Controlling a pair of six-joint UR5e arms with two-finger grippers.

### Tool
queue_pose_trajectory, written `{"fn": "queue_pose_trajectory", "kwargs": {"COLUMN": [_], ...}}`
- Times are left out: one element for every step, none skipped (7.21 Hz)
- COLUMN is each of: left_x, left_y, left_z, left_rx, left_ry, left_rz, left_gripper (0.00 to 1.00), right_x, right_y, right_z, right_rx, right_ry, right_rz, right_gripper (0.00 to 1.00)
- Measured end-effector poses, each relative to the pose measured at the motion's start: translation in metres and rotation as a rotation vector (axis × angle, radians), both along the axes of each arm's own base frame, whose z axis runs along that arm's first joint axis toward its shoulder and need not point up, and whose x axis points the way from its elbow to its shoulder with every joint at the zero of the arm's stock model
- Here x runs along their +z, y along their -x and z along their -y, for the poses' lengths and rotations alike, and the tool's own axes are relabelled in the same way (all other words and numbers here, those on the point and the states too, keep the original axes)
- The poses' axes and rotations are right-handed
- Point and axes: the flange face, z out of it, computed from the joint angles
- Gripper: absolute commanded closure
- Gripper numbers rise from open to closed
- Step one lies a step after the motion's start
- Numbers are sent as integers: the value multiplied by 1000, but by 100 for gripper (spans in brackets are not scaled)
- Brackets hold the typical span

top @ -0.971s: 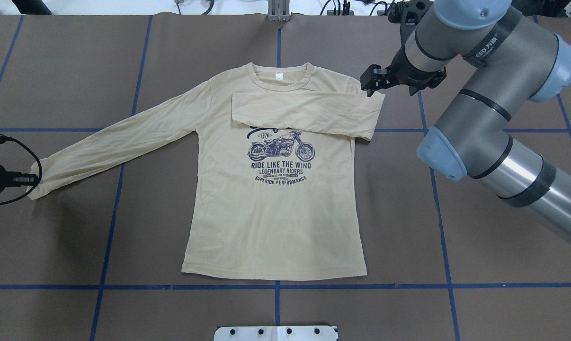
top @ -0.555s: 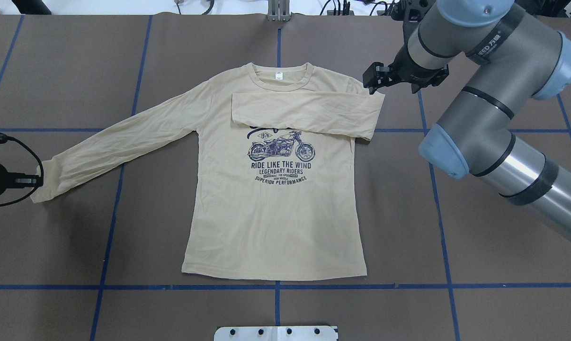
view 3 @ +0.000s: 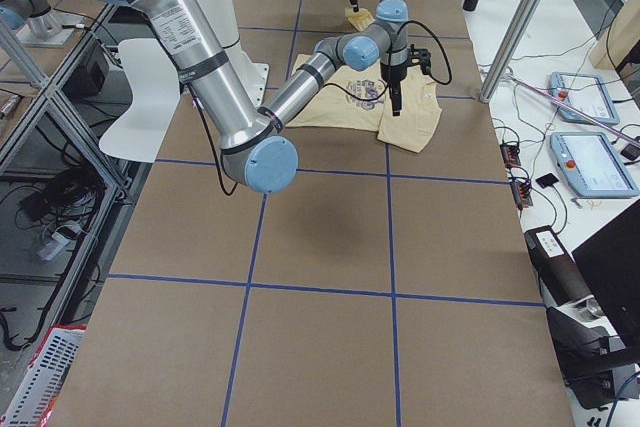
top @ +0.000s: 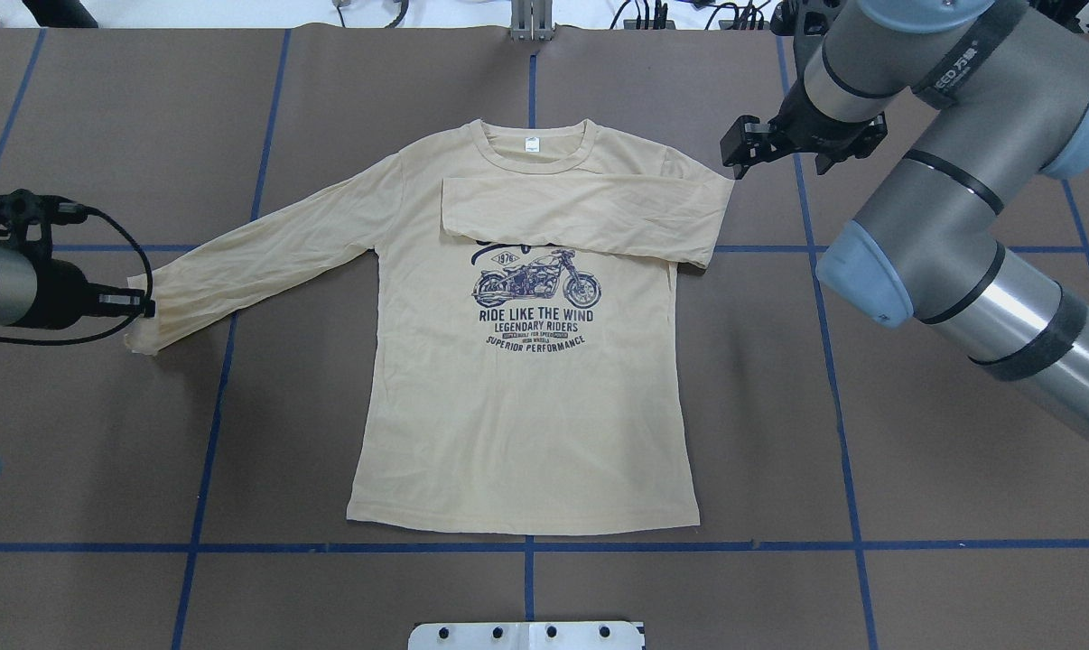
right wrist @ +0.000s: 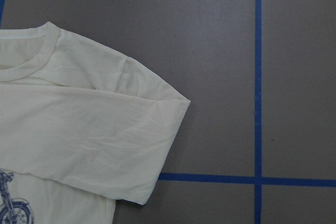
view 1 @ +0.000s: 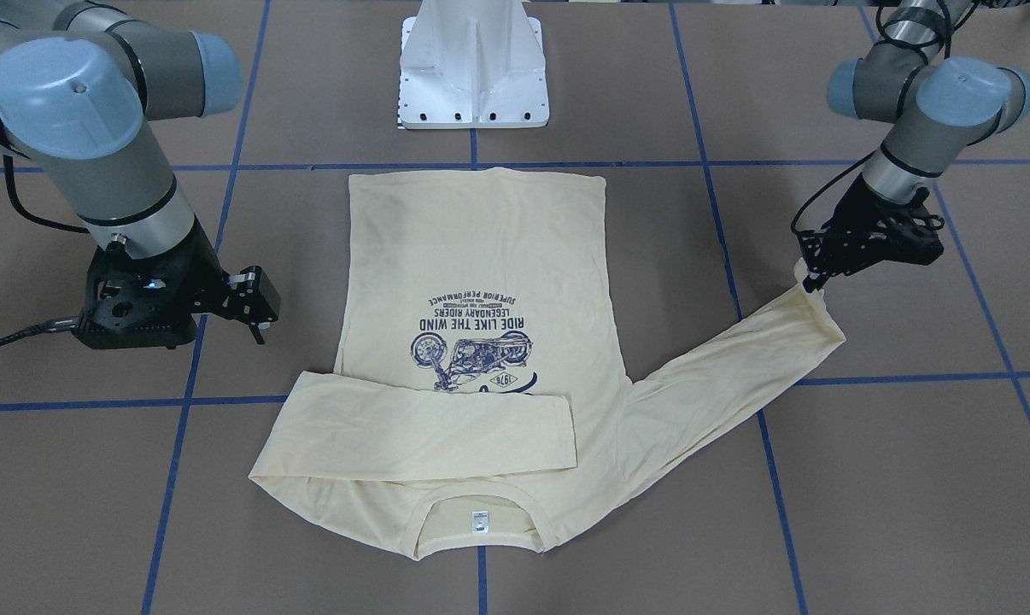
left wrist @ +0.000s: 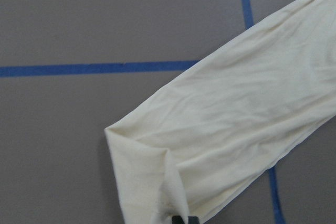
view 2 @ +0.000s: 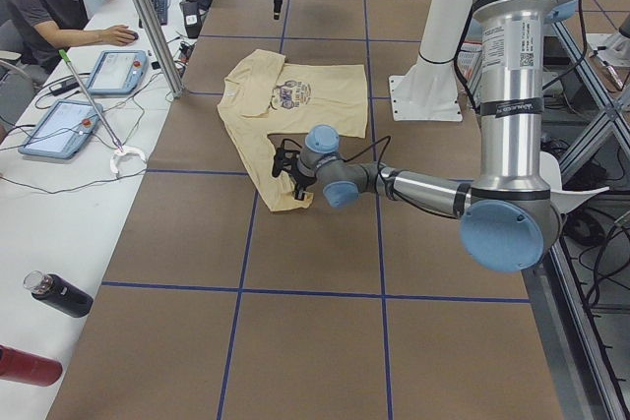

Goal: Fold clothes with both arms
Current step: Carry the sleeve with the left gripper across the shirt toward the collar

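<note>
The pale yellow long-sleeved T-shirt (top: pixel 526 424) lies flat at the middle of the brown counter (top: pixel 102 135). The left pincer (top: pixel 141 307) clamps its outstretched cuff, and the right pincer (top: pixel 732 155) sits just beside the folded shoulder.

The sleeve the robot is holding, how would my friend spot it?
Find the cream T-shirt lying flat on the brown table. One sleeve stretches sideways to the left gripper, whose jaws pinch its cuff. The other sleeve is folded across the chest, so only this one sticks out.
</note>
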Motion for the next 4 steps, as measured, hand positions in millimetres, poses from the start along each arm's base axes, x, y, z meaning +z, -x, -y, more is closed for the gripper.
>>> {"fn": "queue_pose_trajectory", "kwargs": {"left_x": [-45, -88, -128, -168], "left_y": [-12, -16, -12, -7], "left_z": [30, 56, 77, 94], "left_rx": [-5, -7, -7, -4], "left_ry": [14, 31, 52, 78], "left_rz": [-13, -46, -91, -138], "left_gripper": [100, 100, 100, 100], "right_x": [13, 27, 38, 44], "right_y": [-12, -28, -41, -49], "right_z": [-5, -14, -20, -23], "right_rx": [-12, -27, -39, -44], "right_ry": [-2, -8, -11, -9], "right_rz": [-16, -30, -38, -39], "right_gripper": [0, 0, 0, 0]}}
